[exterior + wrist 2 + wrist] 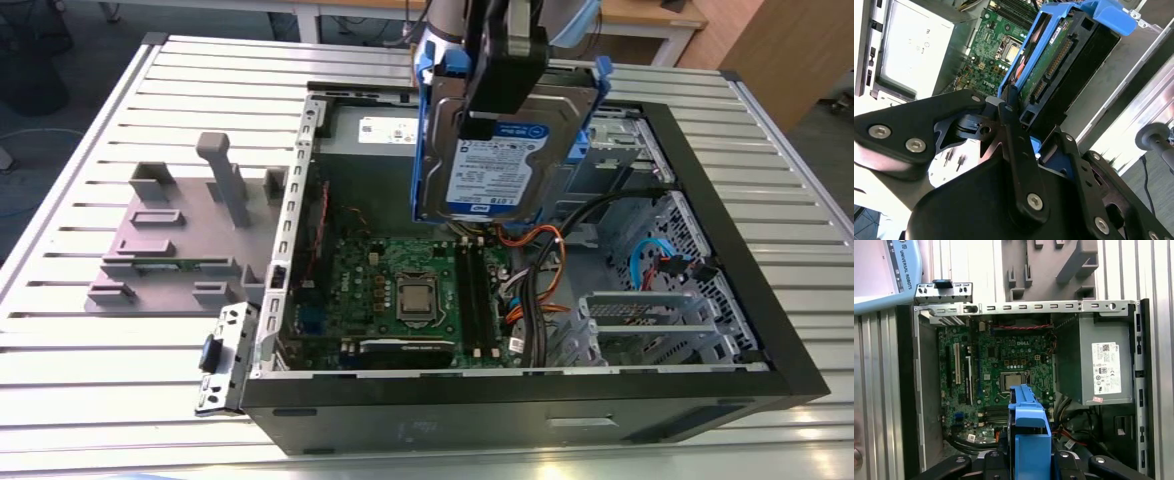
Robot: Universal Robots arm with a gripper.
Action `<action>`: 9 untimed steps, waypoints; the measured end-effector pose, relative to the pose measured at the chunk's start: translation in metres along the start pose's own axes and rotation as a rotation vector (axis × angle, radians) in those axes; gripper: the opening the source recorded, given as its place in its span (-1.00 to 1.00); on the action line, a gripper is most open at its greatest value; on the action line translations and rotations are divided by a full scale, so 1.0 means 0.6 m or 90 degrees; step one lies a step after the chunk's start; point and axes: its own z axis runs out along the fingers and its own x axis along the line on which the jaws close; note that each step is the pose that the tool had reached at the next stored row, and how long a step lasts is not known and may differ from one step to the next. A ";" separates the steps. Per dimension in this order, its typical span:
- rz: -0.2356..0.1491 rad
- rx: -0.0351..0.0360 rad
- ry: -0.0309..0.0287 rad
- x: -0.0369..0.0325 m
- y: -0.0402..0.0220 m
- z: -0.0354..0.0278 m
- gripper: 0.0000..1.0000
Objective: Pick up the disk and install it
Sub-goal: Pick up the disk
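Observation:
The disk (501, 170), a silver-grey drive with a white-and-blue label in a blue carrier bracket, hangs upright above the open computer case (747, 330). My gripper (505, 85) is shut on its upper part, black fingers clamping both faces. In the second wrist view the disk (1054, 65) shows edge-on with its connector side visible, held between the black fingers (1009, 130). In the first wrist view the blue bracket (1029, 435) rises between the gripper's black links, over the green motherboard (1004, 370).
Inside the case lie the motherboard (400, 290), the grey power supply box (1104, 365), orange and black cables (541, 290) and a silver drive cage (641, 320). A grey plastic stand with upright posts (187, 230) sits on the slatted table at the exterior view's left.

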 end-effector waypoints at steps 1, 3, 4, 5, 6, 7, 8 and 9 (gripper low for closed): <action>0.000 0.0000 0.0000 0.002 0.000 0.000 -0.27; 0.000 0.0000 -0.0001 0.005 0.000 0.000 -0.27; 0.000 0.0000 -0.0001 0.007 0.000 0.000 -0.27; 0.000 0.0000 -0.0001 0.009 -0.001 0.000 -0.27; 0.000 0.0000 -0.0001 0.011 -0.001 0.000 -0.27; 0.000 0.0000 -0.0001 0.013 -0.001 0.000 -0.27; 0.000 0.0000 -0.0001 0.015 -0.001 0.000 -0.27; 0.000 0.0000 0.0001 0.016 -0.001 0.000 -0.27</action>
